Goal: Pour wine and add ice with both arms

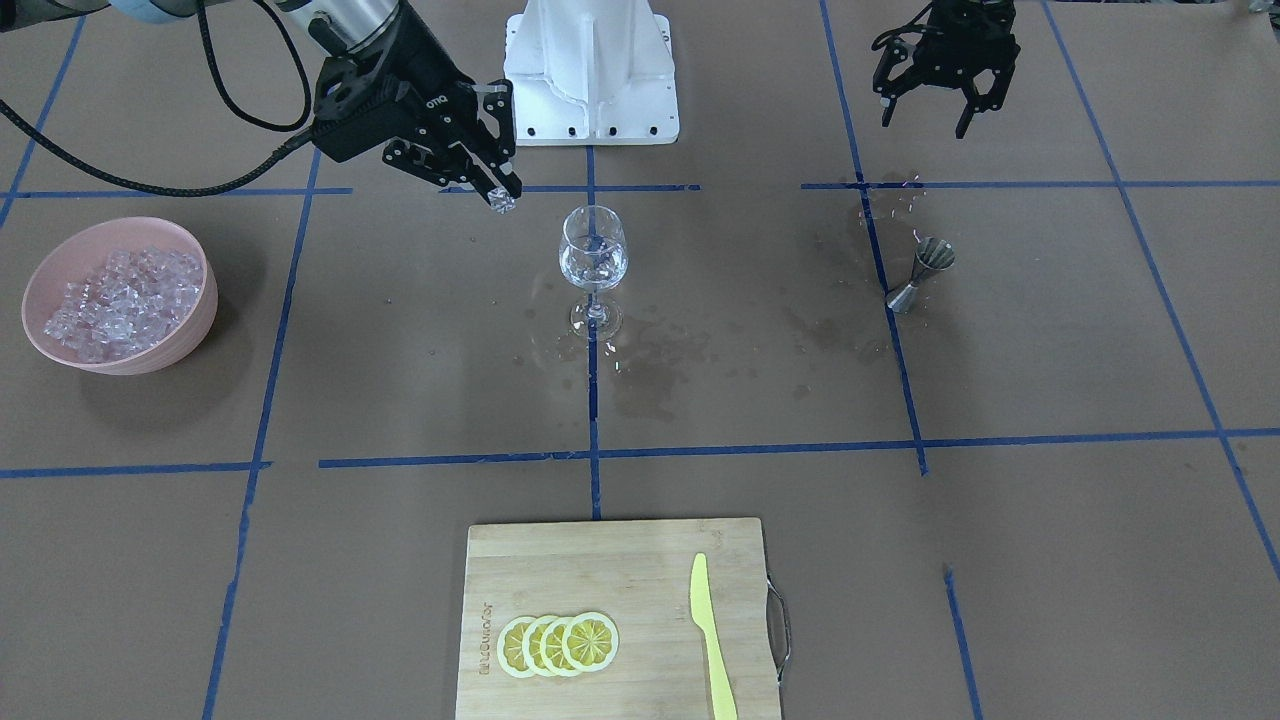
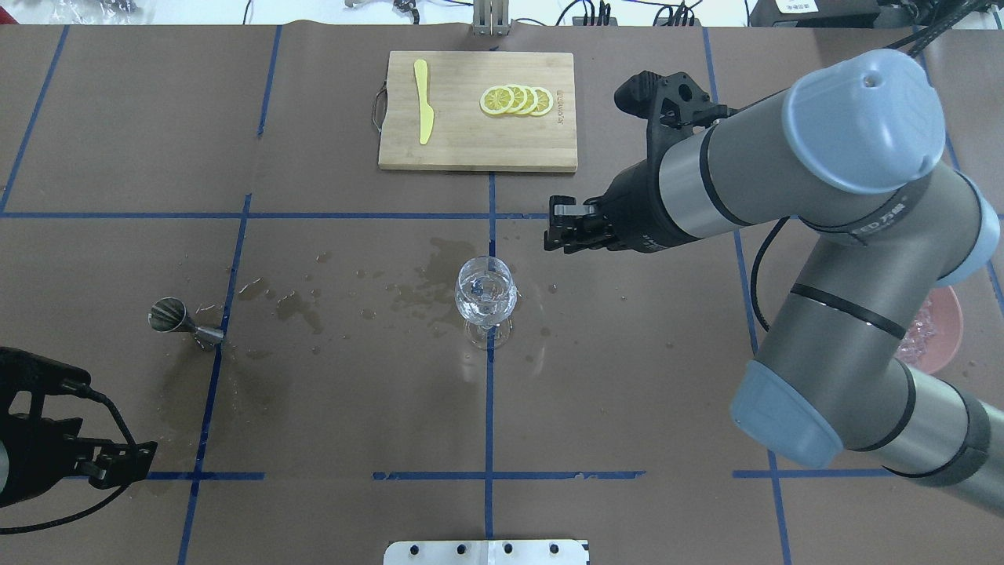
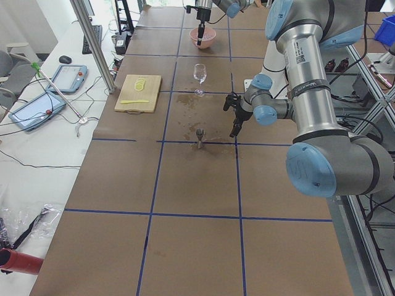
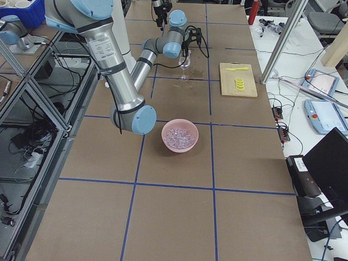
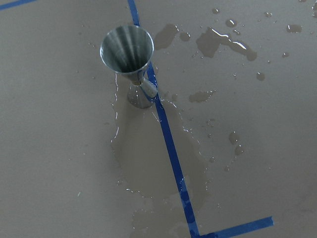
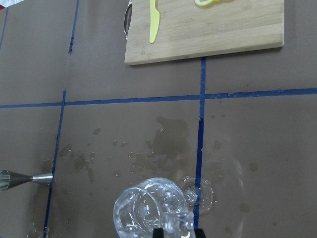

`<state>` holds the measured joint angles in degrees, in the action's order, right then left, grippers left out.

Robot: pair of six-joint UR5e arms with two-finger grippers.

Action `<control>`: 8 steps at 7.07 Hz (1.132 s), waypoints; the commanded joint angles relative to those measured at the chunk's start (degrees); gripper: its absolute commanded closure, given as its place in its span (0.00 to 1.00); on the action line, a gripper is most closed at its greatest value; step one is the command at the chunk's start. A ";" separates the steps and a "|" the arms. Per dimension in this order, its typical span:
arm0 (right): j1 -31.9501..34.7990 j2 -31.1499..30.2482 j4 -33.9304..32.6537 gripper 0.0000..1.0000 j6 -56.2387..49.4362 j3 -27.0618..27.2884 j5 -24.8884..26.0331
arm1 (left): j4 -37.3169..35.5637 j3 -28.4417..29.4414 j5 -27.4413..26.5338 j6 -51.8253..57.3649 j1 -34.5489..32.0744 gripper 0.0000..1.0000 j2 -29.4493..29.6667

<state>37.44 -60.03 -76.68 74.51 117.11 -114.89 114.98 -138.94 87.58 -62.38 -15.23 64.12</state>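
Observation:
The wine glass (image 1: 593,262) stands at the table's middle with a little clear liquid, the wine, in its bowl; it also shows in the overhead view (image 2: 486,297). My right gripper (image 1: 505,193) is shut on one clear ice cube (image 1: 502,203) and holds it in the air, above and beside the glass rim. In the right wrist view the cube (image 6: 178,225) sits between the fingertips just over the glass (image 6: 146,210). My left gripper (image 1: 932,108) is open and empty, hovering behind the steel jigger (image 1: 921,274).
A pink bowl (image 1: 190,330) heaped with ice cubes (image 1: 120,300) stands on my right side. A bamboo cutting board (image 1: 600,570) with lemon slices (image 1: 558,644) and a yellow knife (image 1: 710,630) lies at the far edge. Wet stains (image 1: 650,370) surround the glass and jigger.

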 commanded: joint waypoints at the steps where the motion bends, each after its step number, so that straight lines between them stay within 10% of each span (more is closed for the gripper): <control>1: -1.67 2.89 -0.05 1.00 0.64 -3.19 2.12 | -1.15 -1.77 4.78 5.58 -5.66 0.00 -0.04; 8: -6.24 6.86 -0.22 1.00 1.34 -8.30 5.47 | -8.35 -6.16 15.78 23.24 -24.38 0.00 1.36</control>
<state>31.33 -53.37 -76.89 75.85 109.11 -109.44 108.55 -144.32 102.63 -42.06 -36.90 65.13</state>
